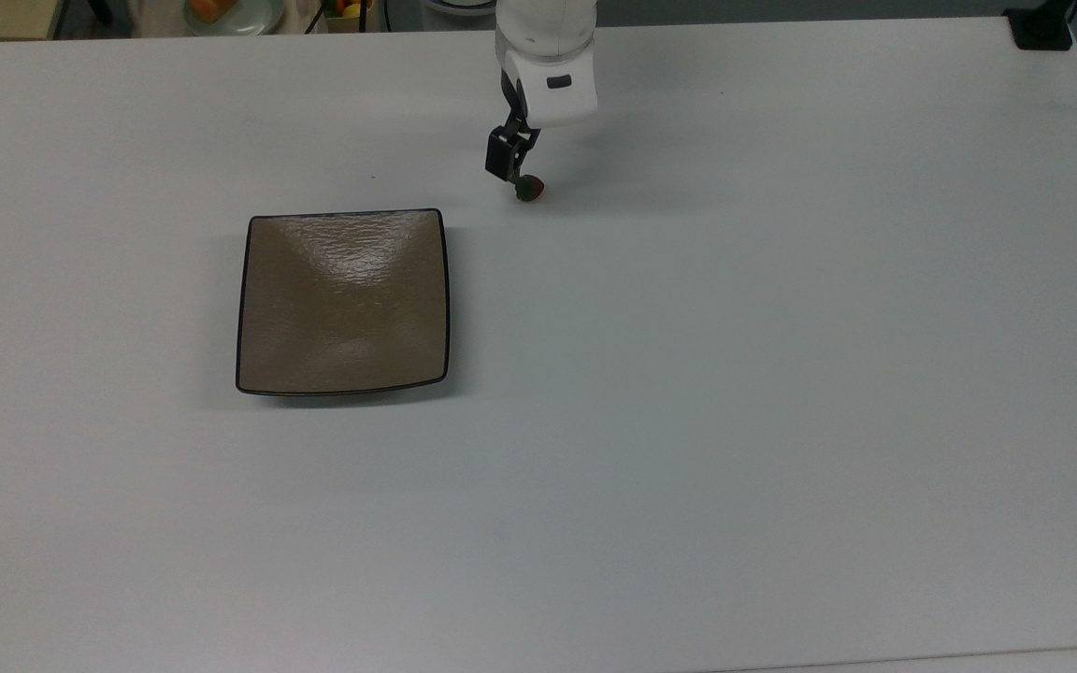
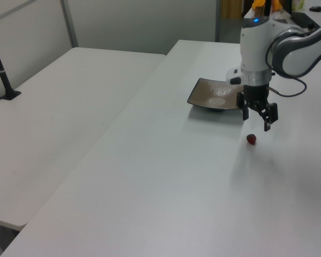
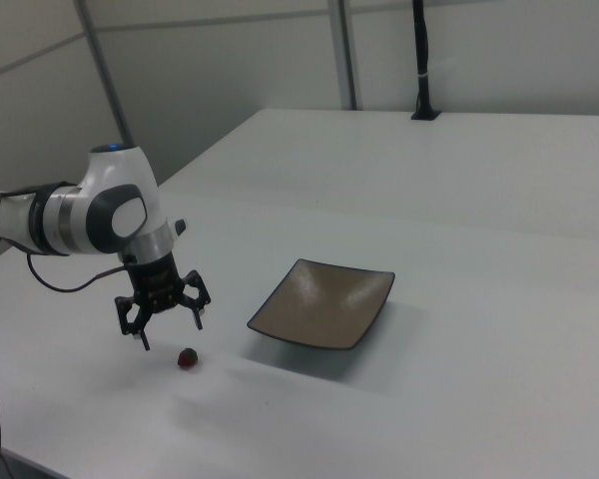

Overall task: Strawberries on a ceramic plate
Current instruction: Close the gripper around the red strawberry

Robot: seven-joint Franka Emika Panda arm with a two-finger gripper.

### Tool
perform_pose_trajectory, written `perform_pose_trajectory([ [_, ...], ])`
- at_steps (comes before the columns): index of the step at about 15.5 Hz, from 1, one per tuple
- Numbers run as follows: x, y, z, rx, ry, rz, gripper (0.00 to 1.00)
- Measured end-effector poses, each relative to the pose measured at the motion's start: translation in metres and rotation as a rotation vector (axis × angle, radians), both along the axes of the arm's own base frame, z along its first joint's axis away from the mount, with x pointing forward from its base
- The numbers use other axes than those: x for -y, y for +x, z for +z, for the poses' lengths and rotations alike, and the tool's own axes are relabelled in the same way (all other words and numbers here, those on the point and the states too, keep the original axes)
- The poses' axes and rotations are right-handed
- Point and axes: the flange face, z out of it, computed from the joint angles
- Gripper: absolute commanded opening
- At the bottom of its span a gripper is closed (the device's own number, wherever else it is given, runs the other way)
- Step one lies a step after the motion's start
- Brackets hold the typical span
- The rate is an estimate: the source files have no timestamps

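Your strawberry [image 1: 529, 190] is a tiny rounded thing, red in the body with a dark green cap, and it lies on the bare white table [image 1: 782, 374], not on the ceramic plate [image 1: 343, 301]. You can also pick it out as a small red spot in the left view [image 2: 251, 140] and in the right view [image 3: 187, 358]. The plate is large beside it: square, glossy tan-brown, with a thin black rim, slightly upcurved edges and a rippled surface that catches the light. In the top view the berry sits off the plate's upper right corner, apart from the rim.

Your gripper [image 3: 162, 320] hangs just above the strawberry with its two black fingers spread wide and nothing held between them; the left view [image 2: 256, 118] shows the same splayed fingers and clear table between them and the berry. In the top view the gripper [image 1: 512, 171] overlaps the berry's upper edge, so you cannot make out the leafy cap cleanly there. The arm [image 1: 546, 56] is cut off by the top view's upper edge. At the top view's upper left a round pale dish [image 1: 230, 13] with something orange on it is also cropped.
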Motion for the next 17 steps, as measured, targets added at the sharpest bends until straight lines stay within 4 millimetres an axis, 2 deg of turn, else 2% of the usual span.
perform_pose_trajectory([
  [1,0.001,-0.001,-0.004,0.002,-0.006,0.007,0.93],
  [3,0.001,0.000,-0.009,0.011,-0.012,0.016,0.88],
  [4,0.001,0.000,-0.011,0.010,-0.013,0.017,0.80],
  [7,0.000,-0.001,-0.017,0.005,-0.014,0.022,0.78],
  [8,-0.001,0.000,-0.020,0.008,-0.012,0.023,0.70],
  [12,-0.005,-0.001,-0.030,0.006,-0.013,0.035,0.62],
  [13,-0.006,-0.001,-0.031,0.010,-0.015,0.039,0.56],
  [17,-0.007,0.000,-0.036,0.032,-0.015,0.052,0.52],
])
